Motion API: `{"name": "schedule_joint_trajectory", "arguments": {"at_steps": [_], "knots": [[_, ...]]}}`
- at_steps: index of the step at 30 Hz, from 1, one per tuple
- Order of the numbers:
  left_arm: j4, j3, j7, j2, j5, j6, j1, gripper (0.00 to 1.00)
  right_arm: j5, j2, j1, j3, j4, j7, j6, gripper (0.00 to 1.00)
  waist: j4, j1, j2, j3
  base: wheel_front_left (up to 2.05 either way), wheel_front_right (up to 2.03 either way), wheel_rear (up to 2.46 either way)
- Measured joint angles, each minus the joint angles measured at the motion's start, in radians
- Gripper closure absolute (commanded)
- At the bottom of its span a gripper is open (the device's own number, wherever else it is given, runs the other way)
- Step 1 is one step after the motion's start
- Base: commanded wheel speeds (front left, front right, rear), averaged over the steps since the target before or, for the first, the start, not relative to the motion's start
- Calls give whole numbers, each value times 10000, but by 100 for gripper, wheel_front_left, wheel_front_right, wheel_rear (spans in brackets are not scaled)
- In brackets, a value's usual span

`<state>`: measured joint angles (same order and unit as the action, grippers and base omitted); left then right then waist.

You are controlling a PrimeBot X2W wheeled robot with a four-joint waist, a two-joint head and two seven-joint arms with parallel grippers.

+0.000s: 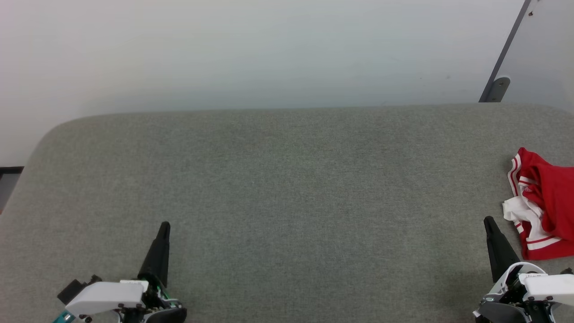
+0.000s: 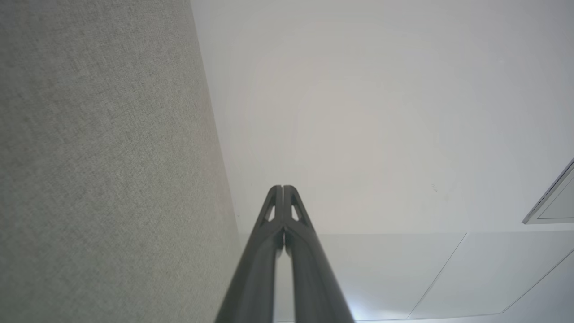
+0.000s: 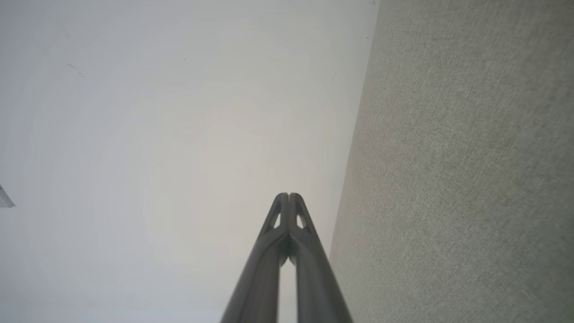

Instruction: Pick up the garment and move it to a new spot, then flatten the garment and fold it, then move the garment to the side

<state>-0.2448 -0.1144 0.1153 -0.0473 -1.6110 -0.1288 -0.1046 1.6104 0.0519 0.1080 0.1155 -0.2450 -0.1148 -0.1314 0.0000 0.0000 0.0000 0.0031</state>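
Lying bunched at the right edge of the table [image 1: 287, 179], the garment [image 1: 547, 197] sat just beside the right gripper [image 1: 488, 220]. It and the left gripper [image 1: 165, 225] were pressed together, empty. This fitted a pickup pending or a finished set-aside; any grasp would need spread jaws.

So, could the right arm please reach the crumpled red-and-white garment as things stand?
Probably yes: the crumpled red-and-white garment lies beside the right gripper on the grey fabric table, nothing between them, though its shut jaws must open first.
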Motion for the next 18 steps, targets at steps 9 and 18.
{"name": "schedule_joint_trajectory", "arguments": {"at_steps": [9,18], "knots": [[0,4,0,0,0,0,0,100,0,0,0,0,2,0,0,100,0,0,0,0,0,0,0],[0,0,0,0,0,0,0,100,0,0,0,0,2,0,0,100,0,0,0,0,0,0,0]]}}
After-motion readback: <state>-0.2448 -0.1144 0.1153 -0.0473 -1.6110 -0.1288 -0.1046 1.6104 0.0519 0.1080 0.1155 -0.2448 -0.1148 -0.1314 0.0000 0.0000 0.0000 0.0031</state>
